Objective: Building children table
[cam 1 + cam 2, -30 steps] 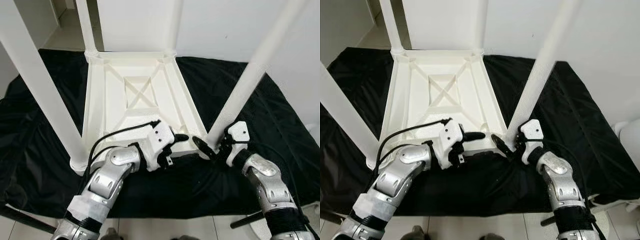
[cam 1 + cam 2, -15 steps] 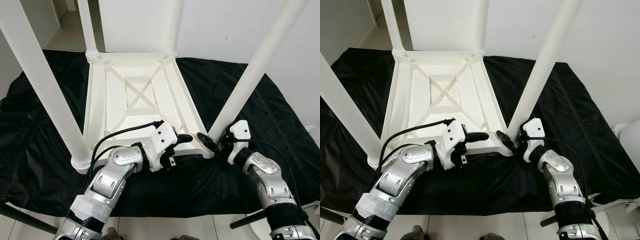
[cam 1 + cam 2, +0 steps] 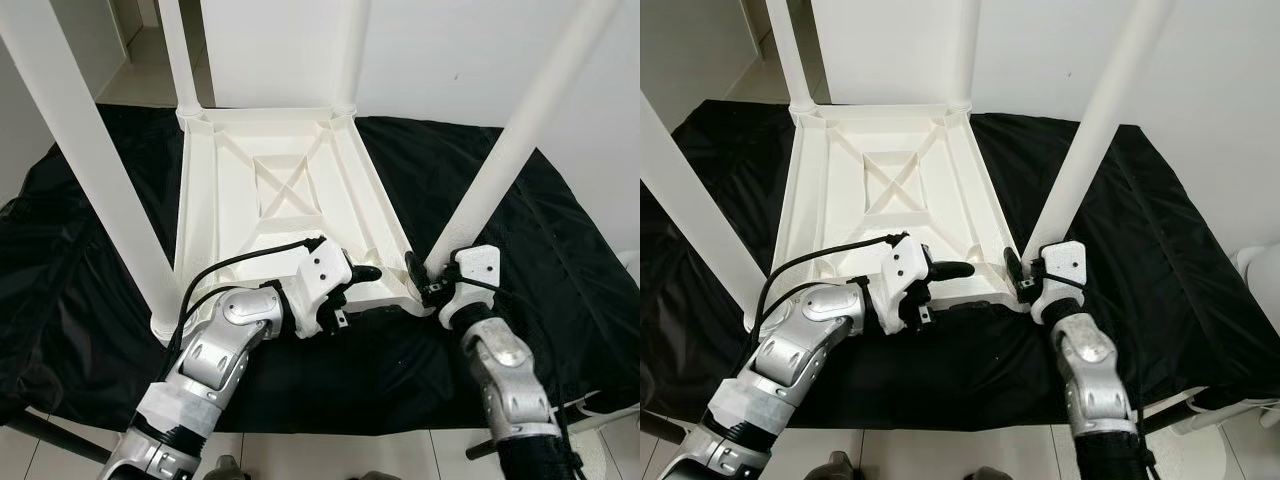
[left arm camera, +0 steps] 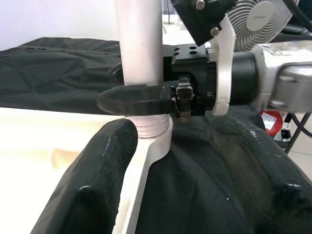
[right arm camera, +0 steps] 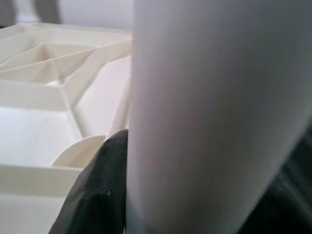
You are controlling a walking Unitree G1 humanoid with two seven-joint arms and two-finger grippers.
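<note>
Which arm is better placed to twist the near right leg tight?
Right, probably. The right gripper already clasps the base of the white plastic table leg at its corner socket, while the left gripper hovers above the upturned white tabletop's near edge, beside it.

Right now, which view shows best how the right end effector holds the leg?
The left wrist view: the right end effector closes around the leg just above its socket. Eye views show it small; the right wrist view shows blurred leg.
</note>
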